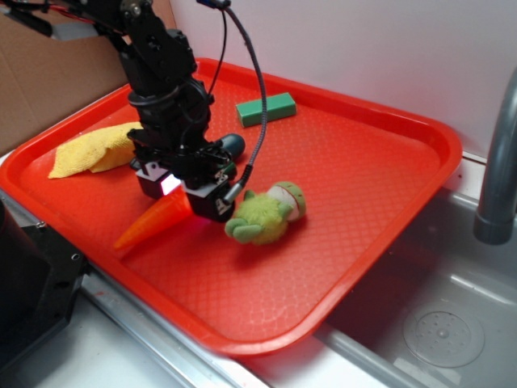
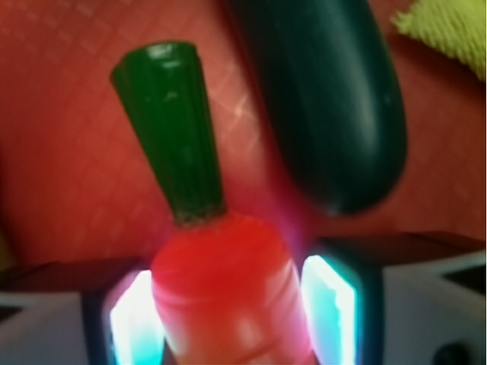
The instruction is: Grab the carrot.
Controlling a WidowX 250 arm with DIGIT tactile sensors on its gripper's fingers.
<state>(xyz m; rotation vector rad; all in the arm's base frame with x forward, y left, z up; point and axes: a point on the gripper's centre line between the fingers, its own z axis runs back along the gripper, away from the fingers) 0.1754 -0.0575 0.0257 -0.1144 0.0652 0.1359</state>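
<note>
I have the pincer [image 1: 184,191] down low over the red tray [image 1: 371,218], and my landmark for everything is the carrot [image 1: 153,221], which lies on the tray floor near its front-left rim with the orange tip pointing toward that rim and the thick end up under the arm. In the wrist view the carrot's [image 2: 228,296] thick orange shoulder sits squarely between the two fingers [image 2: 137,323], whose lit pads glow pale blue on either side of it; the pads look pressed right against the plastic, so I read the pincer as clamped on the carrot, though the blur keeps me from being sure of full contact on both sides. The carrot's short green stem [image 2: 171,129] pokes out beyond the fingers. Just beside that stem, on its far side, lies a dark green rounded toy vegetable [image 2: 327,106], close to it but I cannot tell whether they touch. To the right of the carrot's thick end, just past the pincer, a fuzzy light-green plush toy [image 1: 265,214] rests on the tray. Behind the carrot toward the tray's left edge lies a yellow cloth [image 1: 93,150], and well beyond it near the back rim sits a green block [image 1: 265,109]. Right of the tray is a sink [image 1: 436,323] with a grey faucet [image 1: 497,170].
</note>
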